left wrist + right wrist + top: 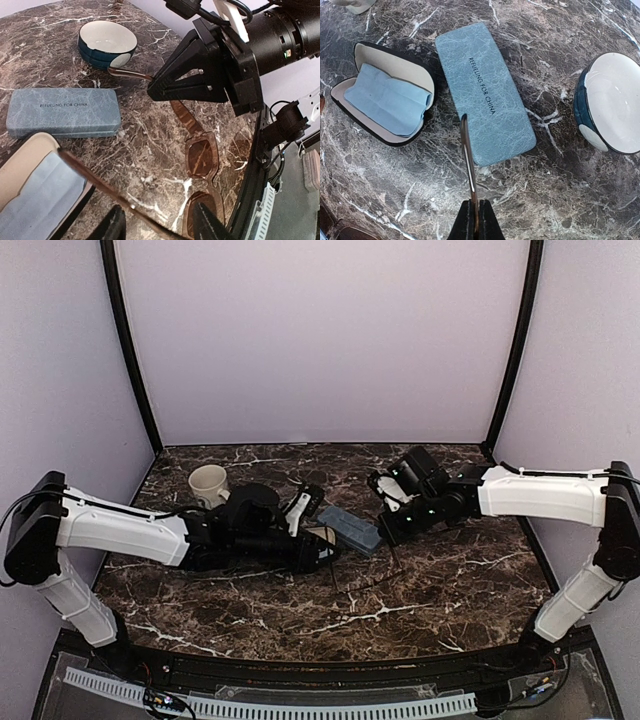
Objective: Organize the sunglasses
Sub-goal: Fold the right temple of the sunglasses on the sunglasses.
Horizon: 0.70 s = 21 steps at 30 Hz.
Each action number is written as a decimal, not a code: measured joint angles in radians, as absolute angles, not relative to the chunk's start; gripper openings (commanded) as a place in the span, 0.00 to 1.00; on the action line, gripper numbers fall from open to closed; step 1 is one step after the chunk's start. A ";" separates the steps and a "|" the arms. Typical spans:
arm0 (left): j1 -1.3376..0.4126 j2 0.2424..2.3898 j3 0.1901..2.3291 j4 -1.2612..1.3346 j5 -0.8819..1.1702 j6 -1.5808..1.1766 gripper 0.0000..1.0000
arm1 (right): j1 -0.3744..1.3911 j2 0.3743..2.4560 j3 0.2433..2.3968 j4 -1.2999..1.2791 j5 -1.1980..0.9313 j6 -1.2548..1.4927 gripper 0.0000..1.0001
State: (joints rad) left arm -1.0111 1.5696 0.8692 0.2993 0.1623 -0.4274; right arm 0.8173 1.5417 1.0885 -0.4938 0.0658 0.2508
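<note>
One pair of sunglasses (pixel 201 156) with a brown translucent frame and brown lenses is unfolded, lenses low over the marble near the table edge. My right gripper (pixel 474 220) is shut on one thin arm (pixel 468 155) of it; in the left wrist view its black fingers (pixel 180 82) pinch that arm. The other arm (pixel 100 181) crosses between my left gripper's (pixel 161 224) spread fingers, which are open. An open black case (pixel 385 97) with a blue cloth lies beside the closed blue-grey case (pixel 485 95). A second pair is out of view.
A blue bowl (pixel 610 110) with a white inside stands right of the blue-grey case. A white cup (pixel 208 483) stands at the back left. Both arms meet over the table's middle (pixel 350 530). The table's edge (pixel 250 180) runs close to the lenses.
</note>
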 measured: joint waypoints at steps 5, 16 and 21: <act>-1.014 1.610 0.908 0.297 0.183 -0.424 0.22 | 0.822 1.542 1.089 -0.488 0.063 0.257 0.00; -1.015 1.739 1.020 0.255 0.268 -0.416 0.27 | 0.831 1.538 1.088 -0.460 0.057 0.267 0.00; -1.018 1.805 1.075 0.252 0.363 -0.392 0.41 | 0.834 1.509 1.077 -0.416 0.043 0.276 0.00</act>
